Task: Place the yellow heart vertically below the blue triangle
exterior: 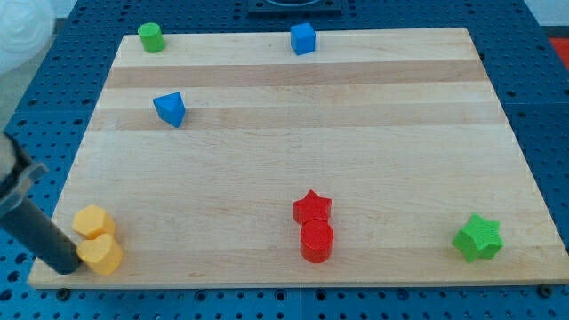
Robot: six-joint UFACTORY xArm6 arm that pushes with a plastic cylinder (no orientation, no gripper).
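Note:
The blue triangle [170, 108] lies on the wooden board [356, 133] at the upper left. Two yellow blocks sit touching at the lower left corner: an upper one [93, 221] and a lower one [103, 255]; I cannot tell for sure which is the heart. My rod comes in from the view's left edge, and my tip [64, 265] rests at the board's lower left corner, touching the left side of the lower yellow block. The yellow blocks are well below the triangle and somewhat to its left.
A green cylinder [151, 37] stands at the top left and a blue cube [302, 38] at the top middle. A red star [312, 207] touches a red cylinder [316, 241] at the bottom middle. A green star [478, 237] lies at the bottom right.

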